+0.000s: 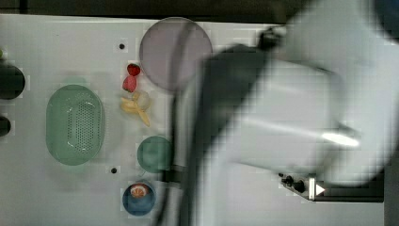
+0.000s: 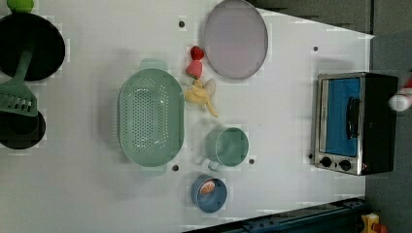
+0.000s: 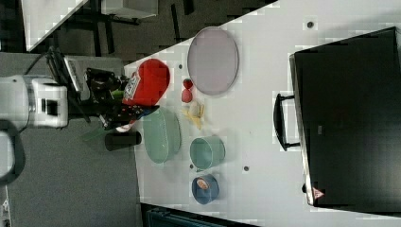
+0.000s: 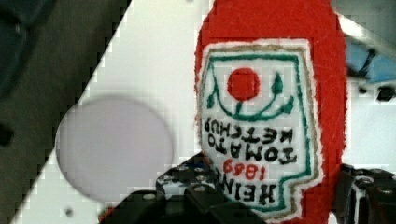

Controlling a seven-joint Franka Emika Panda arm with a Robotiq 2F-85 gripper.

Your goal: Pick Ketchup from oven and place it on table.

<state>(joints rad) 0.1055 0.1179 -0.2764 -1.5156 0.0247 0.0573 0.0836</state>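
The ketchup [image 4: 268,56], a red bottle with a white-and-red tomato ketchup label, sits close up in the wrist view between dark fingers [image 4: 187,189]. My gripper [image 3: 125,106] is shut on the ketchup [image 3: 149,80], held high above the table. In the left view the oven [image 2: 354,124] stands on the white table [image 2: 291,194] with its bluish glass door shut, and the ketchup's white cap [image 2: 399,102] shows at the right edge. My blurred arm [image 1: 282,117] covers much of the top view.
On the table lie a lilac plate [image 2: 235,39], two strawberries [image 2: 195,63], a peeled banana [image 2: 204,97], a green colander [image 2: 150,116], a green cup [image 2: 227,145] and a blue bowl [image 2: 209,193]. A black pan [image 2: 29,46] and a green spatula [image 2: 17,99] sit at the left view's left.
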